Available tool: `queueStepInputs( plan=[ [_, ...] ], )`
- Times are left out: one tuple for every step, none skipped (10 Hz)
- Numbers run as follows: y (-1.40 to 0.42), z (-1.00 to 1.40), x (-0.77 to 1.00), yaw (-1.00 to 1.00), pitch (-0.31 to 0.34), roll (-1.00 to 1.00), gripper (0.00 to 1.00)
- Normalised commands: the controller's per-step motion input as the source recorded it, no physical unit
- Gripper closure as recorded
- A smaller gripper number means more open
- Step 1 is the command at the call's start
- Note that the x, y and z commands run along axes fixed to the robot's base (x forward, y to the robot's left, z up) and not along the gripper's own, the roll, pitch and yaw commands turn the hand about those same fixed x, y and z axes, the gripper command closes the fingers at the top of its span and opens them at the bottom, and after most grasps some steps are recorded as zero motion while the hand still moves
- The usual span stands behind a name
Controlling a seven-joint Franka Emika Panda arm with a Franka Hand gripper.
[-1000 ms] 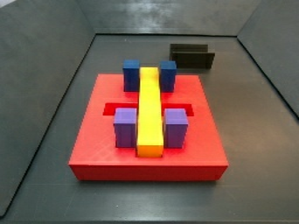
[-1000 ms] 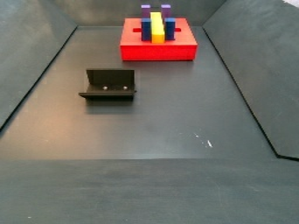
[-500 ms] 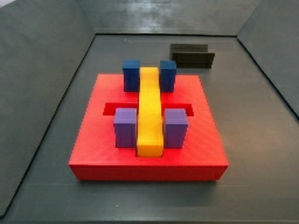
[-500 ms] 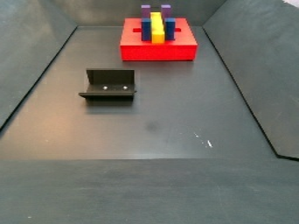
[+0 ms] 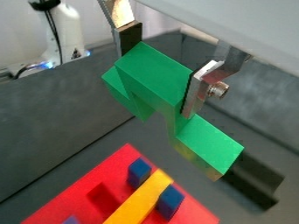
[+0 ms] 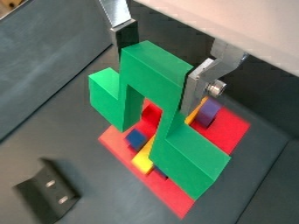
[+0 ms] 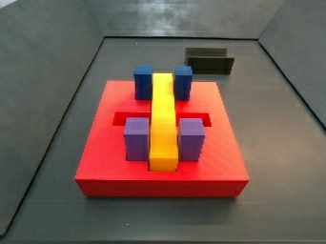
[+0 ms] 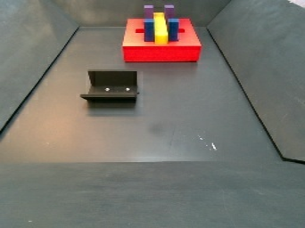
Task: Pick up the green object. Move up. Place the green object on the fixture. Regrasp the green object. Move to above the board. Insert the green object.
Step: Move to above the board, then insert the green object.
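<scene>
Holding the green block tight between its two silver fingers, the gripper hangs high over the red board, out of both side views. Probably the move-above-the-board step. Next: lining up with the cross-shaped hole, then lowering slowly.

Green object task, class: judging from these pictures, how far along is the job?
Done: the green object is picked up, clamped between the fingers of the hand. In hand: it hangs above the board in both wrist views. Left: insertion; the recess on the board shows no green piece. The fixture stands empty.
</scene>
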Motion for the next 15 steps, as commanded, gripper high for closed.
queueStepInputs(
  plan=[
    [0.00,0.01,-0.05,0.02,-0.078,-0.67,1.00],
    [0.00,0.00,-0.05,0.01,-0.069,-0.45,1.00],
    [0.01,0.00,-0.03,0.00,-0.049,-0.30,1.00],
    [-0.08,-0.30,0.00,0.00,-0.043,-0.09,1.00],
    [-0.39,-0.50,-0.18,0.01,-0.147,-0.16,1.00],
    [-0.50,-0.50,-0.07,0.23,-0.177,-0.20,1.00],
    [-0.48,-0.31,0.00,0.29,-0.179,-0.25,1.00],
    [-0.29,-0.19,-0.02,0.33,-0.230,-0.35,1.00],
    [-0.06,-0.20,-0.12,0.18,-0.199,-0.39,1.00],
    [0.02,-0.03,0.00,0.16,-0.237,-0.49,1.00],
    [0.32,-0.37,0.13,0.00,-0.210,-0.37,1.00],
    [0.47,-0.55,0.48,-0.11,-0.069,-0.26,1.00],
    [0.49,-0.42,0.37,-0.18,0.000,-0.35,1.00],
    [0.37,-0.40,0.40,-0.21,0.000,-0.35,1.00],
    [0.25,-0.32,0.24,-0.27,0.000,-0.39,1.00]
  ],
)
